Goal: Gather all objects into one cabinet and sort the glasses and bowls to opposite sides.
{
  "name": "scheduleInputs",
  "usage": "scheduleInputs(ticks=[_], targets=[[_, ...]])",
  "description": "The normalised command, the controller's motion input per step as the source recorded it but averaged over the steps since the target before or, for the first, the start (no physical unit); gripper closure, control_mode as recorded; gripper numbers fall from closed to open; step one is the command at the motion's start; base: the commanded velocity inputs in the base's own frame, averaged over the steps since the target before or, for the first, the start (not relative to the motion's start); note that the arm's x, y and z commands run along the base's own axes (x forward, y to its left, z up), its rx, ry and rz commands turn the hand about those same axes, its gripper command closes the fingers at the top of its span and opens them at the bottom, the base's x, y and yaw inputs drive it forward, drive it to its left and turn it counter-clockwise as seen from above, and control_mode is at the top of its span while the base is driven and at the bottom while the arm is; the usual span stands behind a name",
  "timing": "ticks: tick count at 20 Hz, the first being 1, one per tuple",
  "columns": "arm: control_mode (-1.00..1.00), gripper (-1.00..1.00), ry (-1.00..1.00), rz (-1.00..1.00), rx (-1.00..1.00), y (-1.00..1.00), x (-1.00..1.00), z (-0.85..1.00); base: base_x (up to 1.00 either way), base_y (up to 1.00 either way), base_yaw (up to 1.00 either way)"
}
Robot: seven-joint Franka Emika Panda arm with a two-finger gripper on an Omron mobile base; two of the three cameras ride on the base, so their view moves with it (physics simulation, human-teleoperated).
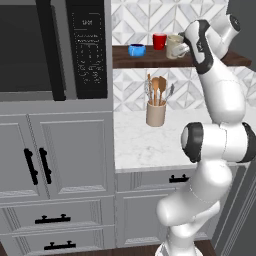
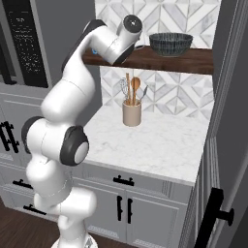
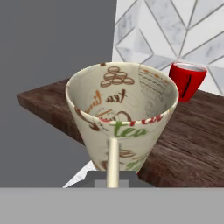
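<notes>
The cream ceramic mug (image 3: 122,116), flared like a cone and printed with "tea" lettering and brown and green motifs, sits on the thick dark-brown wooden shelf (image 3: 183,144) near its front edge, its thin handle facing the two-finger gripper (image 3: 113,177), whose jaws are closed on that handle. Behind it stands the small red cup (image 3: 187,80); the small glossy blue bowl (image 1: 136,49) sits farther left, the wide ribbed dark grey bowl (image 2: 170,44) right.

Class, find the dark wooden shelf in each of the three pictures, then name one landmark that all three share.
Left base view: shelf upper middle, running right from the microwave column.
Right base view: shelf across the upper right, carrying the grey bowl.
Hand view: shelf across the lower right, under the mug.
Shared landmark: the patterned wall tiles behind the shelf.
</notes>
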Motion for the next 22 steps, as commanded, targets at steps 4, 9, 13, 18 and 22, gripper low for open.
scheduleInputs(ticks=[4, 9, 13, 18, 22], targets=[[-1.00, 1.00, 0.04, -0.02, 0.00, 0.00, 0.63, 0.00, 0.00, 0.00, 0.00], [-1.00, 1.00, 0.06, -0.01, 0.00, 0.00, 0.55, 0.00, 0.00, 0.00, 0.00], [-1.00, 1.00, 0.05, 0.00, 0.00, 0.00, 0.53, 0.00, 0.00, 0.00, 0.00], [-1.00, 1.00, 0.01, 0.00, 0.00, 0.00, 0.51, 0.00, 0.00, 0.00, 0.00], [-1.00, 1.00, 0.00, 0.00, 0.00, 0.00, 0.43, -0.01, 0.00, 0.00, 0.00]])
